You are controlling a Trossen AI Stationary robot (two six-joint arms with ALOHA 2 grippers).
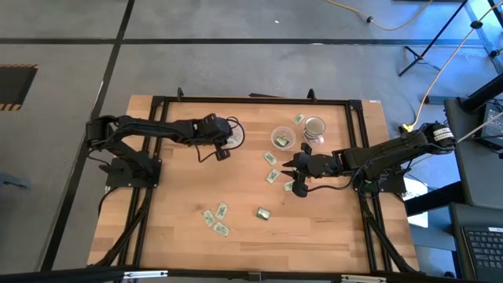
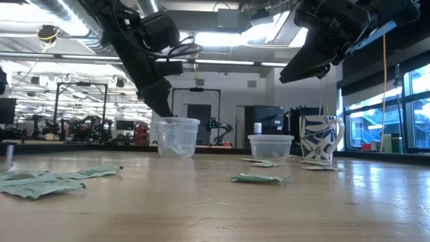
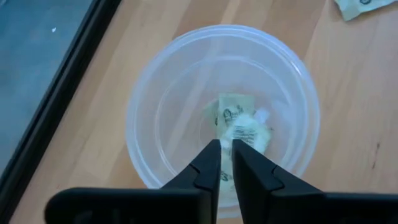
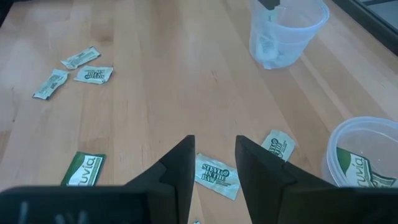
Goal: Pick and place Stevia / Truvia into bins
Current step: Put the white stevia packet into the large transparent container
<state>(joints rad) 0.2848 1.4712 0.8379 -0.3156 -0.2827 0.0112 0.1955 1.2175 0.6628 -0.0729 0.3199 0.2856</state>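
left gripper (image 3: 226, 163) hovering over clear cup (image 3: 222, 112), fingers nearly closed, empty; right gripper (image 4: 212, 163) hanging above sachet (image 4: 217, 175), fingers parted, empty

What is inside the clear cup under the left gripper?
The clear cup holds green-and-white sachets on its bottom. The left gripper hangs over the cup, its fingers nearly together, hiding the sachets' near ends, so their count is unclear.
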